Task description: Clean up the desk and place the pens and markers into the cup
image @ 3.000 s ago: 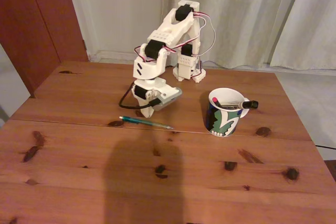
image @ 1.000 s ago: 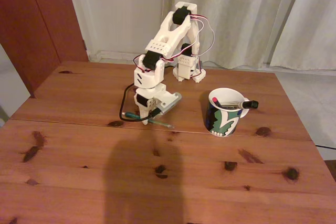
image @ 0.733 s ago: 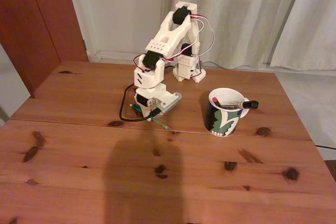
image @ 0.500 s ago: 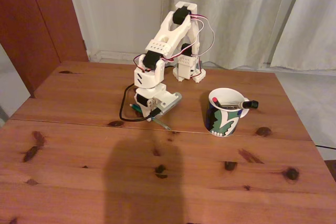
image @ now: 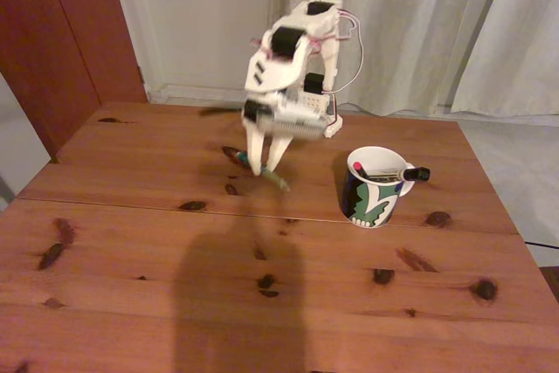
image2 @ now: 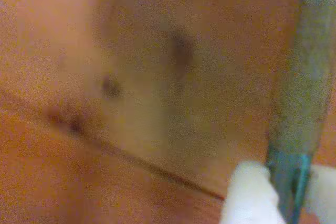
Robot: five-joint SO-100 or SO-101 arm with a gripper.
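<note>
- The gripper (image: 265, 166) hung above the desk (image: 131, 303) in the fixed view, fingers pointing downward and closed on the green pen (image: 262, 169); the pen crossed between the fingertips on a slant, one end showing to the left of them and the other lower and to the right.
- The image was motion-blurred, so the exact depth of the grip could not be read.
- In the wrist view the green pen (image2: 300, 98) ran up the right side of the frame, its teal lower section pinched between two white fingers (image2: 247, 195), with the blurred wood and a seam behind it; the pen appeared clear of the desk (image2: 105, 51).
- The cup (image: 374, 188) stood on the wood to the right of the gripper and lower in the frame, well apart from it.
- A white marker with a black cap (image: 397, 173) and a slim pen with a red tip (image: 357, 166) lay across the cup's mouth, both longer than the cup is wide.
- Judged from this, the green pen was the last stick left to bring over; a mid-shaft hold let the pen tilt, so one end should be lowered into the cup first.
</note>
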